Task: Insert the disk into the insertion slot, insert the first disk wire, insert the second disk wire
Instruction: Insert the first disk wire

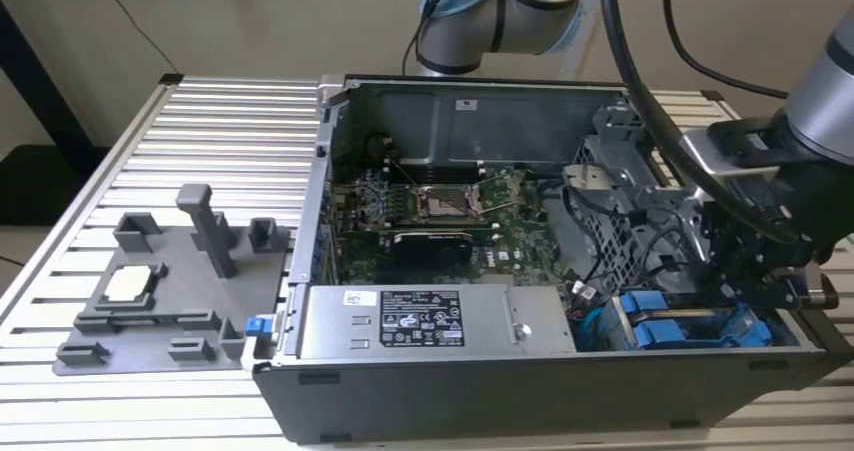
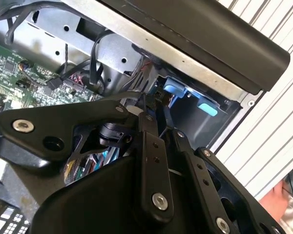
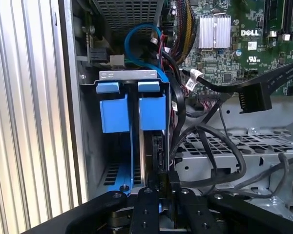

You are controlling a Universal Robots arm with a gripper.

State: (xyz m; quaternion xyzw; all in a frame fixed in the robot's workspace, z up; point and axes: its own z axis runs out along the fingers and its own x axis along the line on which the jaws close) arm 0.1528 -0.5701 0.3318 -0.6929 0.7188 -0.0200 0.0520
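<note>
1. Computer case (image 1: 534, 381): lies open on the ribbed counter (image 1: 214, 121), so the arm can reach its interior from above.
2. Insertion slot (image 3: 127, 74): a metal bay in the case corner at the exterior view's right, just beside the case wall.
3. The disk (image 3: 154, 151): stands on edge inside the slot, its blue carrier (image 3: 152, 111) level with a second blue carrier (image 3: 113, 113) alongside. It appears to be seated deep in the bay.
4. Gripper (image 3: 162, 183): lowered into the bay mouth in line with the disk. In the first wrist view the fingers (image 3: 149, 207) are clenched narrowly about a black cable connector at the disk's near edge, probably to plug it into the disk.
5. Other black connector (image 3: 254, 100): hangs free on its black lead above the drive cage, apart from the disk and not yet plugged in.
6. Blue cable (image 3: 136, 34): loops behind the bay; its end is hidden.
7. Grey fixture (image 1: 160, 291): sits on the counter, well apart from the gripper.
</note>
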